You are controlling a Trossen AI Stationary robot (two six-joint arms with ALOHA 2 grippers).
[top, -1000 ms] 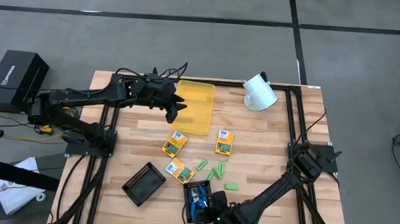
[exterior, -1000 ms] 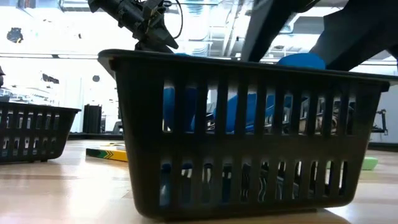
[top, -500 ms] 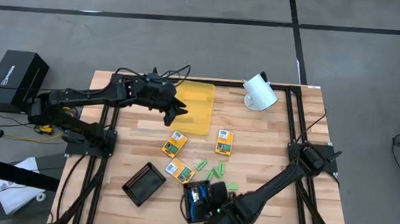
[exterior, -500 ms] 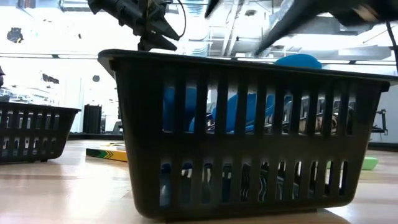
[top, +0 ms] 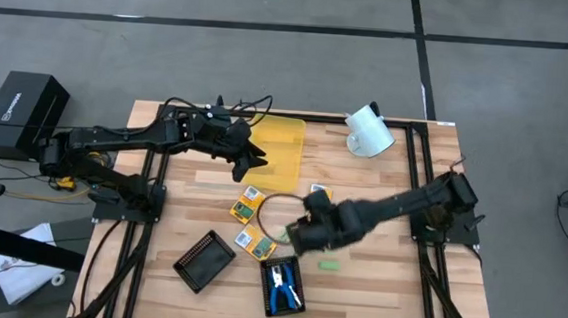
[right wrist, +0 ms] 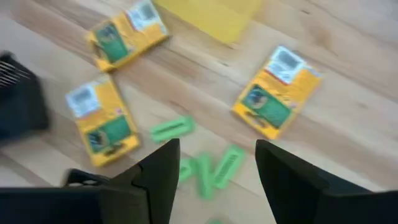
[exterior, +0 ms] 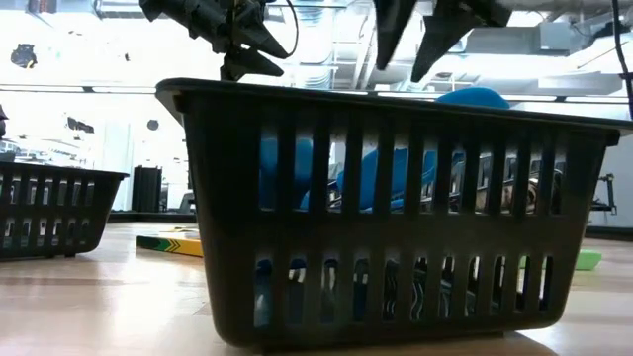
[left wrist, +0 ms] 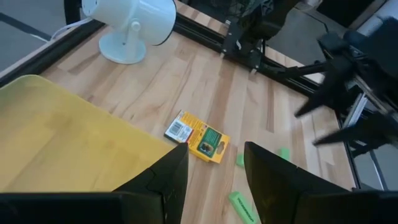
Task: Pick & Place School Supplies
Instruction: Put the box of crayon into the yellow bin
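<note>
From above, the left gripper (top: 255, 157) is seen over the left edge of the yellow bin (top: 277, 150); its fingers are a little apart and nothing is held. The right gripper (top: 297, 235) is seen above the green sticks (top: 305, 245), half open and empty. Three yellow boxes are laid on the table (top: 382, 186): one (top: 248, 205) below the bin, one (top: 318, 200) partly hidden by the right arm, one (top: 253, 242) just beside a black tray (top: 203, 261). The blue-handled pliers (top: 281, 286) are laid inside another black tray (top: 282, 285).

From table height, that tray (exterior: 396, 208) fills the picture, and blue handles (exterior: 366, 178) are seen through its slots.

In the left wrist view, one yellow box (left wrist: 198, 137) and green sticks (left wrist: 245, 205) are seen past the dark fingers (left wrist: 168, 177).

In the right wrist view, three yellow boxes (right wrist: 277, 91) and green sticks (right wrist: 171, 129) are seen between the half-open fingers (right wrist: 280, 174).
</note>
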